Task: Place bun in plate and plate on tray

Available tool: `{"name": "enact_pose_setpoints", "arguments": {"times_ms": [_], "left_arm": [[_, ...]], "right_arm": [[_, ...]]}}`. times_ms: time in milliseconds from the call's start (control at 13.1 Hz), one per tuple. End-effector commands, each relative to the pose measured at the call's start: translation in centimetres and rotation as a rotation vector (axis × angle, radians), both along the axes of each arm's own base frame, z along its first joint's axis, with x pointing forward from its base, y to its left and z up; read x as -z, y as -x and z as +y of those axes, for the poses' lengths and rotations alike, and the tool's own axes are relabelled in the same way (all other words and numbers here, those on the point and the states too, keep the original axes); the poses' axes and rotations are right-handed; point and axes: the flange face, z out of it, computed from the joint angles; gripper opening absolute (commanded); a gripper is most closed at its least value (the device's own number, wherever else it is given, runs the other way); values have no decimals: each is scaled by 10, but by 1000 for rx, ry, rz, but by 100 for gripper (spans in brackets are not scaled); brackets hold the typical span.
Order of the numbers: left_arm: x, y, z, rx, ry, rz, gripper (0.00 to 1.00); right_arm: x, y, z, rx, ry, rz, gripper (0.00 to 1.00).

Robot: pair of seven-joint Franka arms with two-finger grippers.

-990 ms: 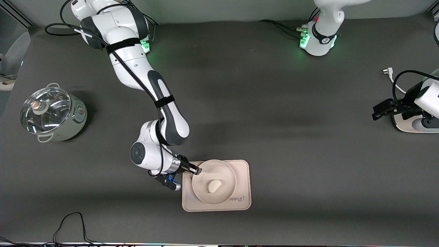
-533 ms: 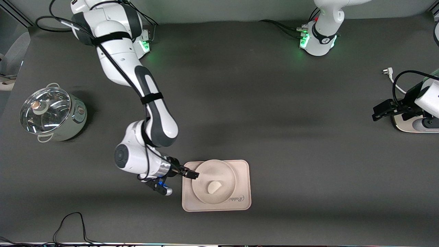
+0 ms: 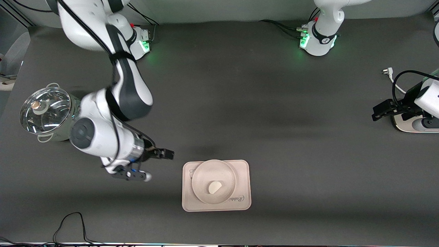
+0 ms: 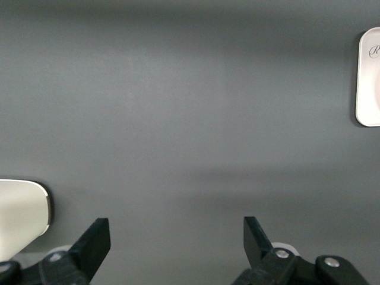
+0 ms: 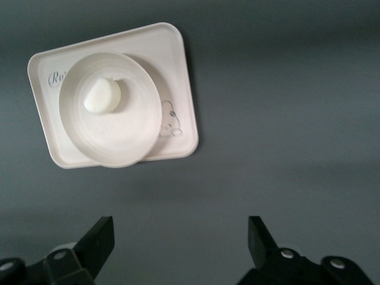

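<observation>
The off-white bun (image 3: 214, 186) lies in the round cream plate (image 3: 202, 173), and the plate sits on the rectangular tray (image 3: 244, 171) with the "Rabbit" script. My right gripper (image 3: 168, 154) is open and empty, up over bare table beside the tray, toward the right arm's end. The right wrist view shows its open gripper (image 5: 181, 243) with the bun (image 5: 102, 95), plate (image 5: 133, 139) and tray (image 5: 172, 56) past it. My left gripper (image 3: 377, 114) waits open and empty at the left arm's end; its wrist view shows the gripper (image 4: 177, 237) over bare table and a tray corner (image 4: 369, 89).
A steel pot with a glass lid (image 3: 51, 115) stands at the right arm's end, close to the right arm's wrist. A white device (image 3: 415, 125) and a white plug with cable (image 3: 389, 73) lie at the left arm's end. A black cable (image 3: 72, 223) loops near the front edge.
My right gripper has drawn back from the plate's rim toward the pot and risen. The plate, bun and tray have stayed put. The left arm has not moved.
</observation>
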Motion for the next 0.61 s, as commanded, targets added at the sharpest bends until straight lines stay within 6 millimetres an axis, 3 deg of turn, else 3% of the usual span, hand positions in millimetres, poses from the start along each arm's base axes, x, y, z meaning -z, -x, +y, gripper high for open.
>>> {"name": "enact_pose_setpoints", "arguments": {"times_ms": [0,305,533], "left_arm": [[-4,2,-3,-2,9,-4,100],[-5,3,-2,-2,4,-1,100],[-5,4,-2,0,1,0,100]], "right_arm": [[-26,59,-32,-56,19,24,100],[-63,131,-79,-109,96,8,100],[-86,157,-99,-118,115,8,100]]}}
